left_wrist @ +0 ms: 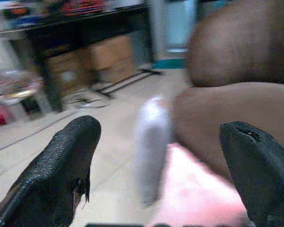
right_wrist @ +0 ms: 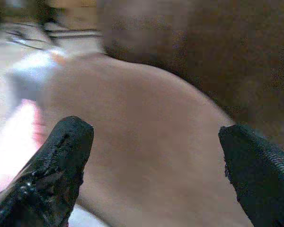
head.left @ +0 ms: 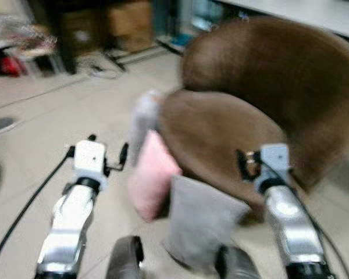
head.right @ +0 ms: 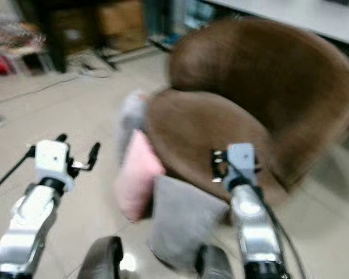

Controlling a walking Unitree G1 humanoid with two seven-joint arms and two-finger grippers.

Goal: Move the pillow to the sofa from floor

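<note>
**Both grippers spread, held forward over floor; three pillows propped against brown sofa chair**

Left gripper (left_wrist: pixel 156 161): fingers (left_wrist: pixel 61 175) wide apart, nothing between them. Held out ahead of body, above pale tiled floor (head.left: pixel 41 145), aimed toward the pillows and the left edge of the chair seat.

Right gripper (right_wrist: pixel 156 161): fingers (right_wrist: pixel 52 170) equally wide apart, nothing held. Raised in front of the seat of the brown sofa chair (head.left: pixel 262 99), looking straight across the cushion.

All head views smeared by motion; edges soft throughout.

Pillows, three, all on floor at the chair's front-left side:
- Grey pillow (head.left: pixel 200 221): nearest the robot, standing on its lower edge, tilted, back leaning on the chair's front. Long axis roughly upright, broad face toward camera.
- Pink pillow (head.left: pixel 154 177): just left of the grey one, touching or nearly so. Stands on edge, long axis upright with slight lean toward the chair, upper corner against the seat rim.
- Pale grey-white pillow (head.left: pixel 144 119): behind the pink one, farther from the robot, upright against the chair's left side. Too blurred for shape detail.

Chair seat carries nothing; rounded back curves behind it.

Background, well apart: cardboard boxes (head.left: pixel 131 23) beneath dark shelving (left_wrist: pixel 85 23), loose cables (head.left: pixel 102 70) on floor nearby.
</note>
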